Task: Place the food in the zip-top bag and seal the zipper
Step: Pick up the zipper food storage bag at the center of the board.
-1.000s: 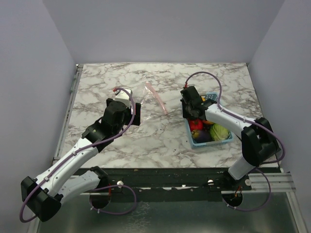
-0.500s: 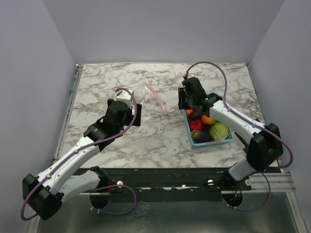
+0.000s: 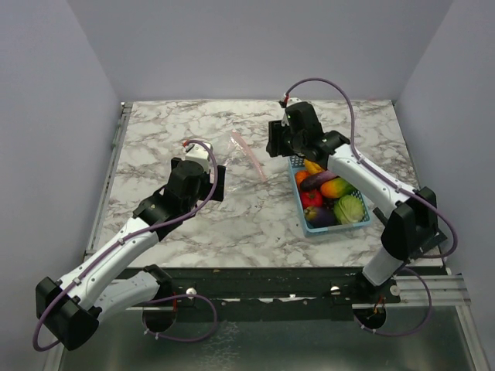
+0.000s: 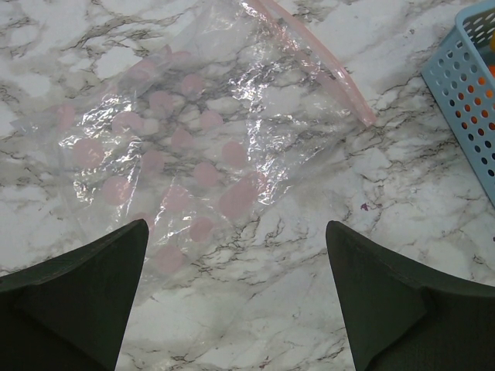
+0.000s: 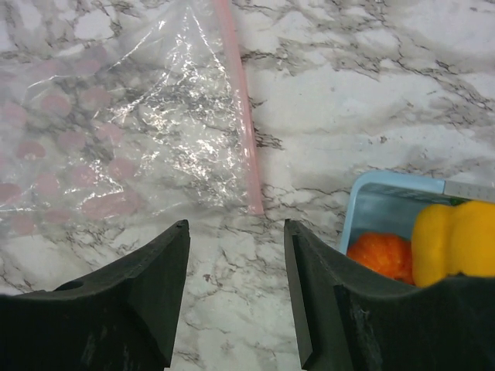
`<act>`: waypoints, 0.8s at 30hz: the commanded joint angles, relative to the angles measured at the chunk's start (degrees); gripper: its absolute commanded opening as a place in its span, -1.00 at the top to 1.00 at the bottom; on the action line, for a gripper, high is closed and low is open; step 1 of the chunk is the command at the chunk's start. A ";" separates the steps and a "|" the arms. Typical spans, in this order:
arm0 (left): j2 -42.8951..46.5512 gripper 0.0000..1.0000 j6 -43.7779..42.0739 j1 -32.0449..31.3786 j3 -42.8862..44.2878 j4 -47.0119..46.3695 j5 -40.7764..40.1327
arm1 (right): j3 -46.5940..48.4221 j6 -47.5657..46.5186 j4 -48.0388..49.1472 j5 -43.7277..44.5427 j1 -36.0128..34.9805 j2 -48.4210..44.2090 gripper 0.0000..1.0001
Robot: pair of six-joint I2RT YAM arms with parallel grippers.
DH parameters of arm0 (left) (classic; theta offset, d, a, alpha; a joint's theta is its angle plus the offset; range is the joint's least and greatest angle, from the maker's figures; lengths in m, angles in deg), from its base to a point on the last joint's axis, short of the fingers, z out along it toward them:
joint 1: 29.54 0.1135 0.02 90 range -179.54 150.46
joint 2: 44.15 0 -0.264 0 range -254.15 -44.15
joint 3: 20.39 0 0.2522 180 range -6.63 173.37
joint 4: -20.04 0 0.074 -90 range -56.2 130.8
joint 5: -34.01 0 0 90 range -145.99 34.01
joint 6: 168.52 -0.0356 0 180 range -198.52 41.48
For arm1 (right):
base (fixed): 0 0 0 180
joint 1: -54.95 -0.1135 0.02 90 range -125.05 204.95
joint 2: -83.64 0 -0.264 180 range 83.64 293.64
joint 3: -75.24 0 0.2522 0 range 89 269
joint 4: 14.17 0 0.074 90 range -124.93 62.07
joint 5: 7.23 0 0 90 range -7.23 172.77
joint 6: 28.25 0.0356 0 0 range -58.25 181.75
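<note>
The grey-veined marble tabletop sits between plain pale walls. The zip-top bag lies flat on it, a little toward the far edge from the middle, right where it was a second ago. Its zipper is the pink strip along the side facing the basket. No food is in the bag.

The food is all in the light-blue basket near the right edge: the eggplant, a yellow piece, an orange one, a red one, a green one and the dark grapes.

The right gripper was down among those pieces a second ago. It has since risen and swung off the basket's far left corner, and now hangs over bare marble just beside the zipper's end, jaws spread and empty.

The left gripper has barely shifted. It hovers at the bag's near side, jaws wide apart with nothing between them.
</note>
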 commanded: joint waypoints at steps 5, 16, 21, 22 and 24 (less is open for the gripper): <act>1.39 -0.98 0.12 0.06 0.04 0.12 -0.38 | 9.03 -3.03 -2.72 -7.80 -0.32 8.27 -0.22; 1.30 -0.98 -0.01 0.06 0.13 0.09 0.16 | 17.61 -3.35 -3.20 -20.06 4.06 18.02 -0.32; 1.11 -0.98 -0.07 0.05 0.07 0.12 0.17 | 20.40 -1.17 -3.67 -24.06 6.68 21.97 -0.35; 0.98 -0.98 -0.10 0.10 0.09 0.15 0.15 | 20.81 -0.69 -3.69 -24.77 7.17 22.73 -0.37; 0.81 -0.98 -0.15 0.05 0.13 0.10 0.23 | 21.68 -0.09 -3.42 -27.22 8.33 24.48 -0.42</act>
